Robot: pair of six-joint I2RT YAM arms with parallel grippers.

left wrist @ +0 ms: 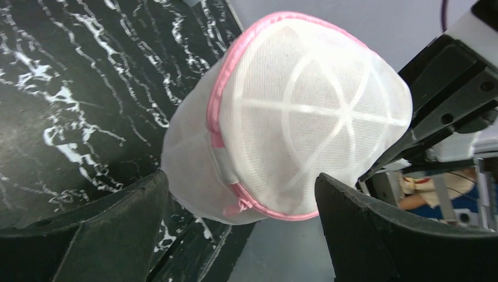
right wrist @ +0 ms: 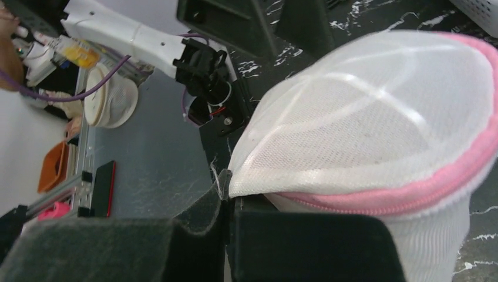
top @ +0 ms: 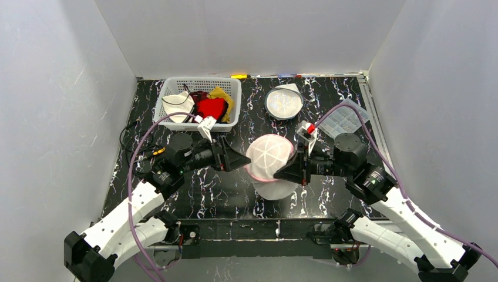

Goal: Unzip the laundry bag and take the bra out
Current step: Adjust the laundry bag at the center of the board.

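Note:
The laundry bag (top: 270,157) is a white mesh dome with a pink zipper, held tilted in the middle of the table. My right gripper (top: 283,174) is shut on the bag's white rim; in the right wrist view the mesh edge is pinched between the closed fingers of that gripper (right wrist: 229,197), beside the pink zipper (right wrist: 411,197). My left gripper (top: 244,160) stands open at the bag's left side. In the left wrist view its fingers flank the bag (left wrist: 305,117), with the pink zipper pull (left wrist: 241,205) between them, untouched. The bra is hidden.
A white basket (top: 202,79) with red, yellow and white clothes stands at the back left. A round mesh item (top: 284,101) lies at the back centre, and a clear plastic tray (top: 345,120) lies at the right. The black marbled table (top: 235,194) ends close to the arm bases.

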